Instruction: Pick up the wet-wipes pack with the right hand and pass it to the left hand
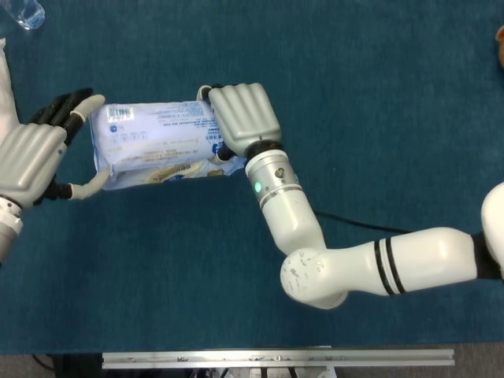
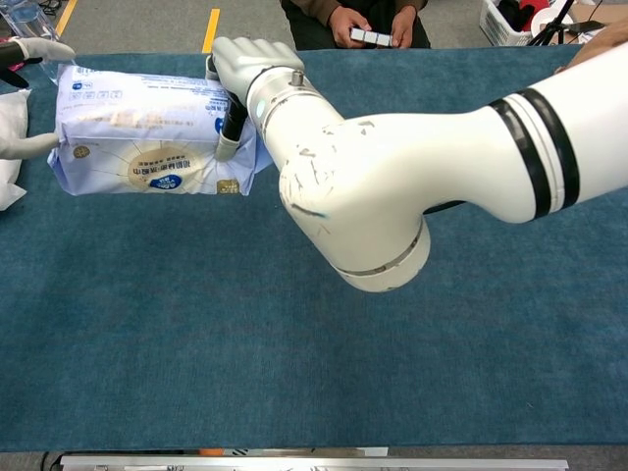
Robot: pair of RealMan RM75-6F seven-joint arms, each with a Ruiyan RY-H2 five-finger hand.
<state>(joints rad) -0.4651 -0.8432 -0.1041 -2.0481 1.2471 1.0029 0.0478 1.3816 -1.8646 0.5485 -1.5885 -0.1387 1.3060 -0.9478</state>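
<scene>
The wet-wipes pack (image 1: 153, 144), white and pale blue with print, hangs above the blue table. My right hand (image 1: 242, 120) grips its right end, fingers over the top and thumb (image 2: 229, 145) on the front face. My left hand (image 1: 35, 153) is at the pack's left end with fingers spread. Its pale-tipped forefinger reaches the top corner, and its thumb (image 1: 85, 186) lies under the lower corner. The pack's left end sits between them; a firm grip is not visible. In the chest view the pack (image 2: 137, 132) fills the upper left, with the left thumb (image 2: 25, 146) at its edge.
A clear bottle (image 2: 27, 18) stands at the far left corner, beside white cloth (image 2: 10, 137) at the left edge. A brown plush toy (image 1: 499, 35) sits at the right edge. A person sits behind the table (image 2: 294, 343). A metal rail (image 1: 276, 358) runs along the front.
</scene>
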